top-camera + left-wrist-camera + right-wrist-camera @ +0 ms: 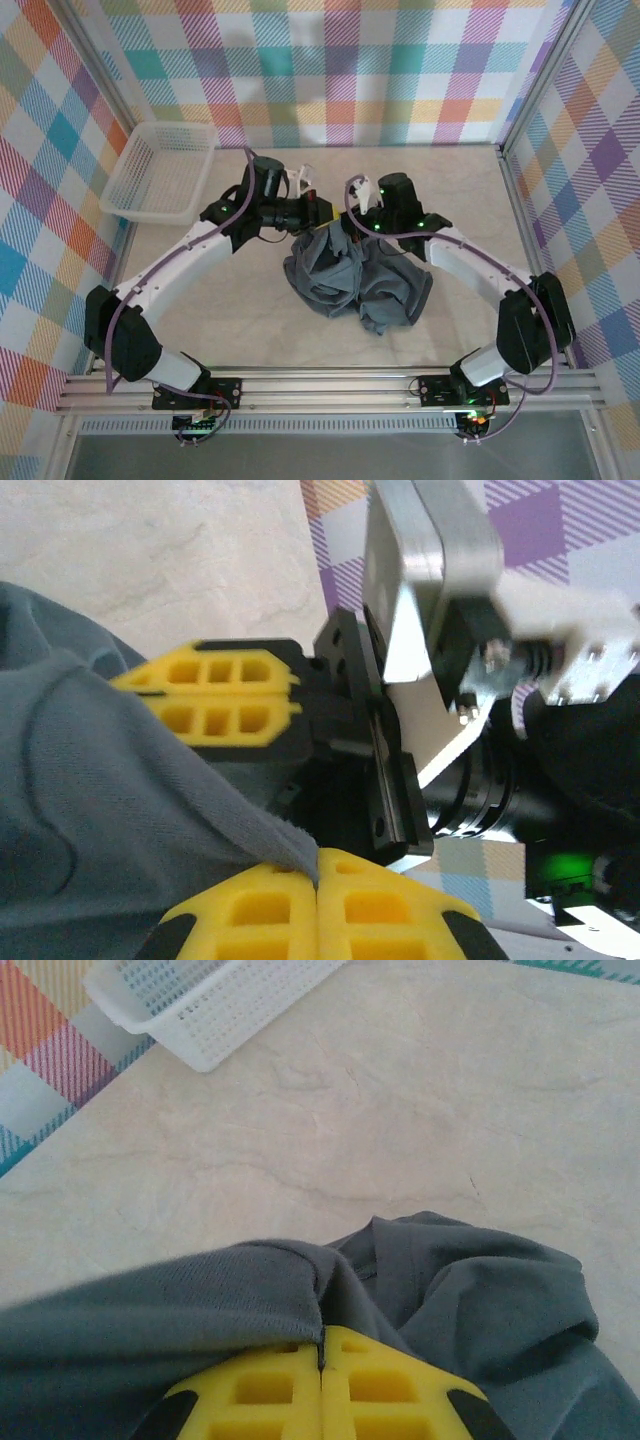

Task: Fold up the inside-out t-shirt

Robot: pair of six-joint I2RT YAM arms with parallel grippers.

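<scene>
The left gripper (pixel 318 870) and right gripper (pixel 321 1352) each pinch the inside-out t-shirt's (pixel 350 280) edge close together, probably to spread it flat on the worktop (pixel 200 300) for folding.

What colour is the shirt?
The shirt is plain slate blue-grey with no print, clearest in the right wrist view.

t-shirt (pixel 350 285) central, left hand (pixel 318 880), right hand (pixel 321 1355) at its far edge, basket (pixel 150 214) far left

Bunched blue-grey t-shirt (pixel 355 280), mid-table
</scene>
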